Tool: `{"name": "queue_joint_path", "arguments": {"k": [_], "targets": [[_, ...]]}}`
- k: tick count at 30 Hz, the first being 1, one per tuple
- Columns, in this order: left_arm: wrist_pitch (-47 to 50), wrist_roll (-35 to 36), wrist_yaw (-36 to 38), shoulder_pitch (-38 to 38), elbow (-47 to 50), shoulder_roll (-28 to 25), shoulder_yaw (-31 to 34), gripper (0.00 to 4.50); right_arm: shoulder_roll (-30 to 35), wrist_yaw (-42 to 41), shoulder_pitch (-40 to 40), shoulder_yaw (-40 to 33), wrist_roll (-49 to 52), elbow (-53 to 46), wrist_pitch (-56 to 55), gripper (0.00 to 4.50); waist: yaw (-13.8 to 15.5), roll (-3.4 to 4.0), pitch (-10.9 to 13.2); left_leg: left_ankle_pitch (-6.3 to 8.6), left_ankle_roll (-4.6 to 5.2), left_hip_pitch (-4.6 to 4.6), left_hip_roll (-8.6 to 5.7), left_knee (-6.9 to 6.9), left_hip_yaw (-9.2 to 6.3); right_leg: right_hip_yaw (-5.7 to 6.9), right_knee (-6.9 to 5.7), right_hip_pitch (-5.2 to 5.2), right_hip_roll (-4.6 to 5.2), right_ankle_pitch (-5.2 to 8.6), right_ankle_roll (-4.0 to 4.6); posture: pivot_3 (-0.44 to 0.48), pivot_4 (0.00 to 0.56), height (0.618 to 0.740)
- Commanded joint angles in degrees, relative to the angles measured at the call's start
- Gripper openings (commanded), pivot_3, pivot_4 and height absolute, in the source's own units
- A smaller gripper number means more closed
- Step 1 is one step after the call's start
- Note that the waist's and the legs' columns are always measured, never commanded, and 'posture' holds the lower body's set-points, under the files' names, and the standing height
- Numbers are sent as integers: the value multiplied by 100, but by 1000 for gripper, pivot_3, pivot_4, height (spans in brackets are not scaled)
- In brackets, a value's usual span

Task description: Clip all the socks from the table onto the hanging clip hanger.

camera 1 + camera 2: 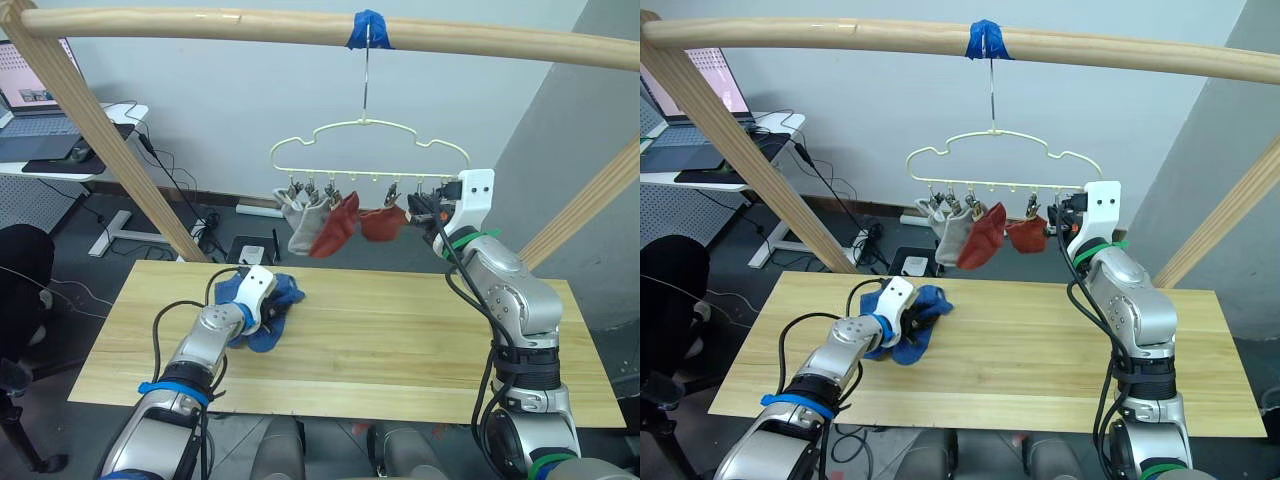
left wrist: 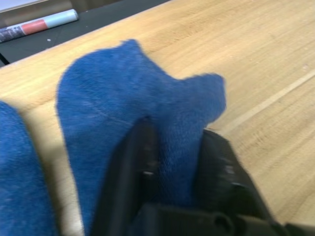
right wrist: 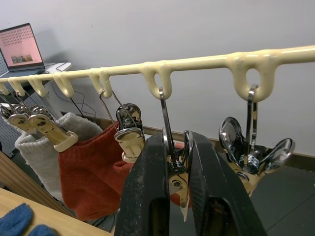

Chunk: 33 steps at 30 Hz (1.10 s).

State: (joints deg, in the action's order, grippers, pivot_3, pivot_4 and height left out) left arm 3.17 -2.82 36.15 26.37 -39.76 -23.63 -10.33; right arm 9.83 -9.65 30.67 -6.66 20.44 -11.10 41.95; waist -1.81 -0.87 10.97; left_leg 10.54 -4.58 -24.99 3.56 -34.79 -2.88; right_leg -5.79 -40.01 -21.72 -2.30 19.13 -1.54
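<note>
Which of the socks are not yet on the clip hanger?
The two blue socks: they lie on the table at the left gripper, while grey and rust-red ones hang from the clip hanger.

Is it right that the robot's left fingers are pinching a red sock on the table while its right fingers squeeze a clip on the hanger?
Not quite: the sock between the left fingers is blue, as the left wrist view shows. The rest holds.
</note>
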Motion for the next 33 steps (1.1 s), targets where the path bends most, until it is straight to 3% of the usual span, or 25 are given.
{"name": "queue_joint_path", "arguments": {"k": [1, 2, 5, 9, 15, 23, 33], "targets": [[-149, -45, 104, -137, 299, 43, -41, 353, 23, -60, 32, -60, 116, -198, -6, 186, 0, 0, 0, 0, 0, 0, 0, 0, 0, 0, 0, 0, 0, 0, 0, 14, 187, 740], [-158, -33, 138, -178, 385, 68, -48, 39, 40, -86, 43, -65, 129, -180, 10, 186, 1, 0, 0, 0, 0, 0, 0, 0, 0, -1, 0, 0, 0, 0, 0, 26, 182, 740], [-161, 182, 264, -362, 987, 253, 8, 39, 141, -205, 146, -201, 355, -153, 274, 186, 13, 0, 0, 0, 0, 0, 0, 0, 0, -1, 1, 0, 0, 0, 0, 28, 179, 740], [-159, 1085, 829, -707, 2423, 602, 207, 39, 95, -89, 386, -878, 1177, -146, 1185, 186, 27, 0, 0, -1, -1, -4, -1, -2, 0, 3, 1, 2, 5, 0, 0, 24, 173, 740], [-245, 1567, 904, -800, 3776, 866, 245, 39, -433, 877, 816, -2140, 2505, -188, 2707, 186, -3, 1, -2, -1, -1, 3, 2, -3, -2, 2, -7, 6, 2, -1, 1, 14, 163, 740], [-305, 1432, 661, -282, 3869, 1331, 36, 39, -1130, 2148, 1132, -2965, 3616, -290, 3368, 186, -4, 1, -2, 0, 0, 4, -3, -7, -1, -1, -6, 9, 2, -1, 1, 1, 156, 740], [-313, 1505, 627, -106, 3599, 1507, 74, 39, -1172, 2989, 1153, -2949, 4399, -238, 3295, 186, -55, 2, -2, 0, 1, 1, -2, -3, 1, -3, -2, 4, -2, 0, 1, -11, 159, 740]]}}
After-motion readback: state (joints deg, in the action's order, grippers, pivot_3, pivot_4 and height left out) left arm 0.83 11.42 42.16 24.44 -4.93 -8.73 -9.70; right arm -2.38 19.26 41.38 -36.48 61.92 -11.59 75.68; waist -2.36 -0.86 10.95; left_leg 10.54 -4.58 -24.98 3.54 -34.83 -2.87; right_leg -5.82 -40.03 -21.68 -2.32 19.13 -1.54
